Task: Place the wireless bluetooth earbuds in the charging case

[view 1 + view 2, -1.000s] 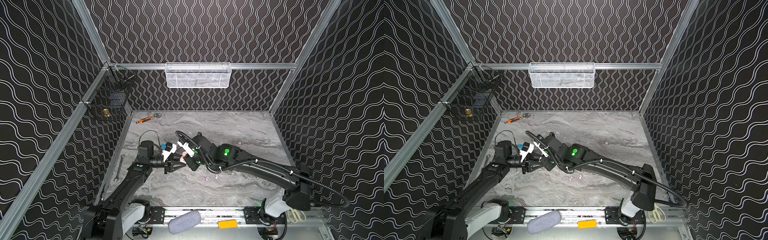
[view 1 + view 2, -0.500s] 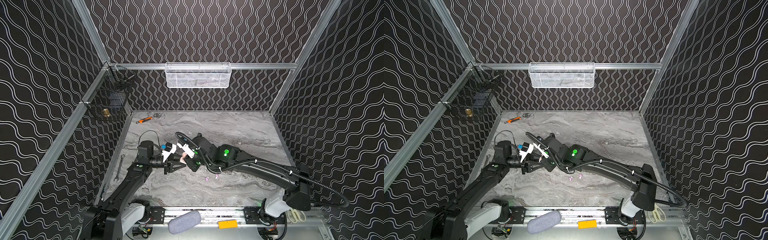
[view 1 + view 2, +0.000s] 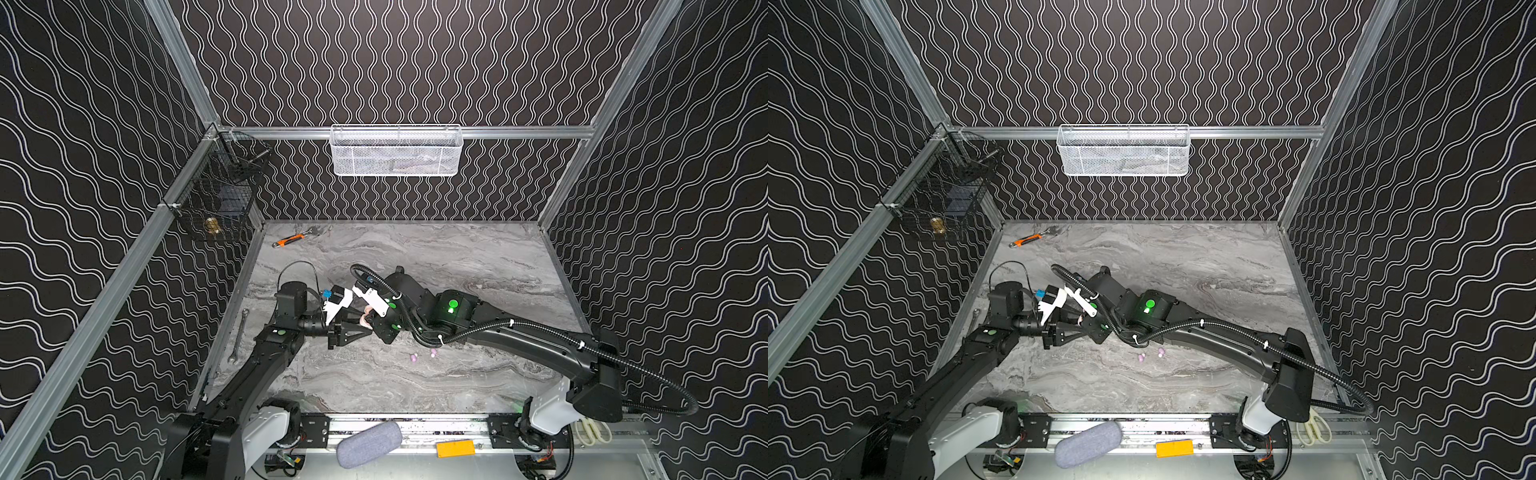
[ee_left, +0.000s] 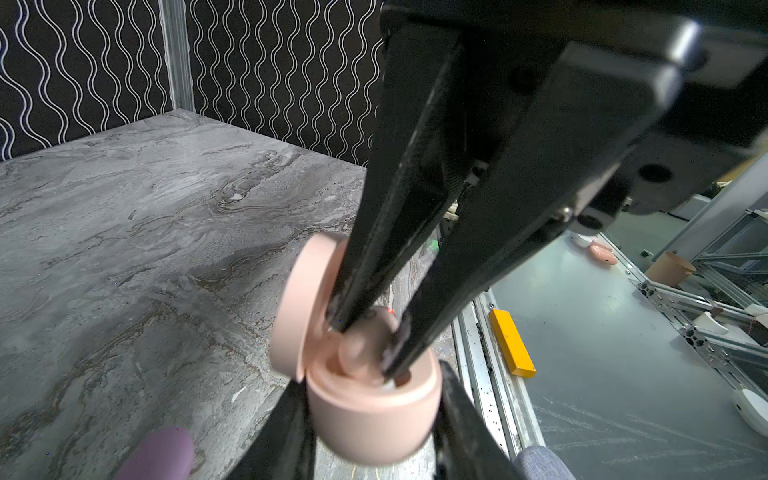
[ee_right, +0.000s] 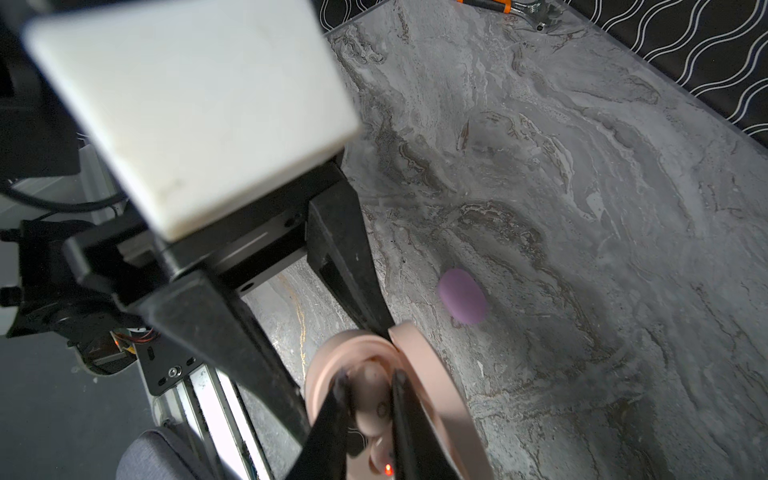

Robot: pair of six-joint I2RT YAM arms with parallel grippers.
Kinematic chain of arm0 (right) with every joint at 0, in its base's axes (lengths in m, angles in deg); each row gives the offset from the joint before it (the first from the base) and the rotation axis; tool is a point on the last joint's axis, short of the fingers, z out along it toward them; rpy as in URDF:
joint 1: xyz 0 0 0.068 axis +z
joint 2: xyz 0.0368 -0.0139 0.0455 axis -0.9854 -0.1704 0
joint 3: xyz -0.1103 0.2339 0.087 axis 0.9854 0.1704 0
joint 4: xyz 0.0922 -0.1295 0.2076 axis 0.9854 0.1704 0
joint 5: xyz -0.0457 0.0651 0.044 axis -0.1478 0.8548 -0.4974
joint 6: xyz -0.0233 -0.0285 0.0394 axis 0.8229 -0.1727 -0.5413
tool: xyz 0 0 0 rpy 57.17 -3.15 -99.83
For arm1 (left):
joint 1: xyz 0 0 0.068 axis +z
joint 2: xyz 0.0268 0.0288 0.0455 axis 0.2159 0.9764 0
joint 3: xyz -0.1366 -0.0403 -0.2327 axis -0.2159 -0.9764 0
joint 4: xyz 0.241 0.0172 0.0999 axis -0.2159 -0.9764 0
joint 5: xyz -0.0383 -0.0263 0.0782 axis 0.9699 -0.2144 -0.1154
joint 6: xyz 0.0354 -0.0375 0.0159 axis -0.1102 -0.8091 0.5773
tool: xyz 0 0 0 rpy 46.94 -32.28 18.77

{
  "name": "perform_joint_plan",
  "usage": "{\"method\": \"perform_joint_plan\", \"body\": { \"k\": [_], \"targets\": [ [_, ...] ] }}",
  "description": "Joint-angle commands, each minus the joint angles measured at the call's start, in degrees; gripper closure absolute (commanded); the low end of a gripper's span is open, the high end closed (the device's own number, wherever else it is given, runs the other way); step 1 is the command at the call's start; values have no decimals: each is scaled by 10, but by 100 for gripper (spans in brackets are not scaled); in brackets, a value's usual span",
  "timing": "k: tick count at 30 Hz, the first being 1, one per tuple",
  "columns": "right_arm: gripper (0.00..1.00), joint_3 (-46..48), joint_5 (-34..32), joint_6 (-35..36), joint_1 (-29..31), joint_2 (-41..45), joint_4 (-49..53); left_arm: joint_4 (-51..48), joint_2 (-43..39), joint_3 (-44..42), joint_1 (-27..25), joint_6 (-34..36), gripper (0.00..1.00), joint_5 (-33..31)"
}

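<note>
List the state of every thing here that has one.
left pincer: shut on peach charging case
right pincer: shut on peach earbud
peach charging case: lid open
peach earbud: partly inside the case, not released
lilac earbuds: loose on the table

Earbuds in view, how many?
3. One peach bud pinched in the right claw at the open case; two lilac buds loose on the table. Others may be hidden inside.

We note: charging case (image 4: 374, 415), earbud (image 4: 361, 353) inside peach-pink; two loose earbuds (image 3: 413, 356) lilac; tabletop (image 3: 457, 257) grey marbled; walls (image 3: 395, 62) black, white wavy lines; basket (image 3: 395, 162) white mesh.
</note>
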Motion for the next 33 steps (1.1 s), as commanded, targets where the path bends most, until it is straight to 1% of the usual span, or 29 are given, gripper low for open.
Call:
{"method": "perform_joint_plan", "body": {
  "k": [1,12,33],
  "targets": [
    [79,0,20,2,1,1,-7,13,-3,5,-1,-1,97,10],
    [78,3,31,-1,1,1,-9,13,-9,4,-1,-1,97,12],
    [77,3,23,-1,1,9,-8,12,-6,5,-1,-1,97,16]
  ]
}}
